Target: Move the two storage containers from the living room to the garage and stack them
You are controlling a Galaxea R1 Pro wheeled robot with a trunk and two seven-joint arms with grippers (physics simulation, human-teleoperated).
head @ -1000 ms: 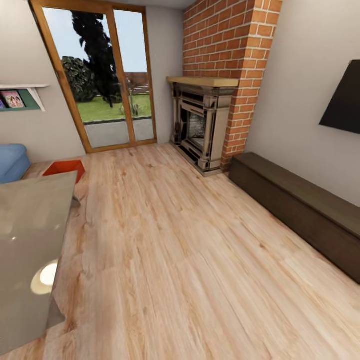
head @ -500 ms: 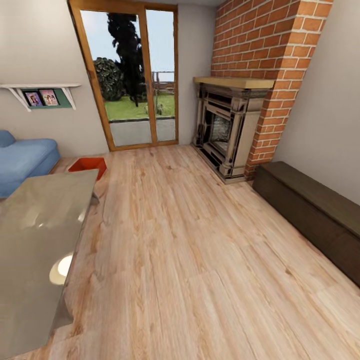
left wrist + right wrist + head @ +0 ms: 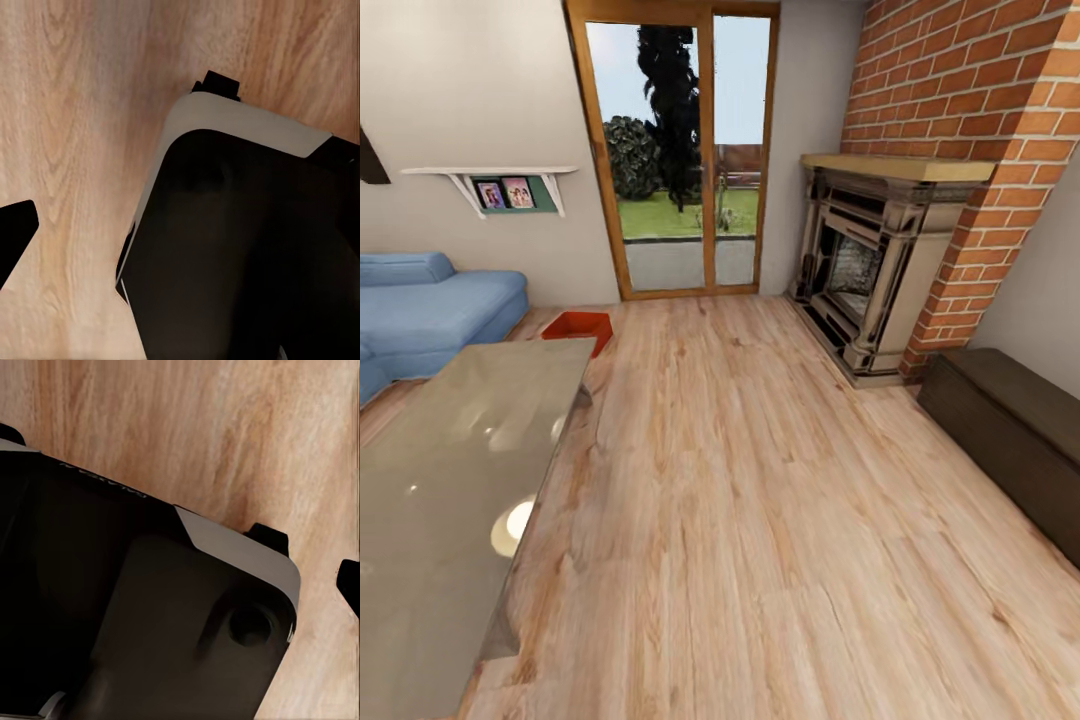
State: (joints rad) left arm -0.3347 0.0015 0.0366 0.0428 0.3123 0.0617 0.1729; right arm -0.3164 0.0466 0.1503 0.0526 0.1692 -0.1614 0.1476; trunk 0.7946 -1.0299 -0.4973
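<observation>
One orange-red storage container [image 3: 578,327] lies on the living room's light wood-plank floor [image 3: 760,480]. It is at the far left, just beyond the far end of a glass-topped table and near the blue sofa. Only its near wall and part of its inside show. The left wrist view looks down at the wood floor and my own dark body, with one dark fingertip [image 3: 15,234] at the picture's edge. The right wrist view shows the same floor and one dark fingertip [image 3: 349,583]. Nothing is held by either one.
A glass-topped table [image 3: 450,500] fills the near left. A blue sofa [image 3: 430,305] stands behind it. Wood-framed glass doors [image 3: 680,160] are straight ahead. A brick fireplace [image 3: 880,270] and a low dark bench [image 3: 1010,430] line the right wall. Open floor runs down the middle.
The head camera has turned left: the doors, fireplace and bench have slid right in the picture, and more of the sofa and shelf shows. The container has not moved on the floor.
</observation>
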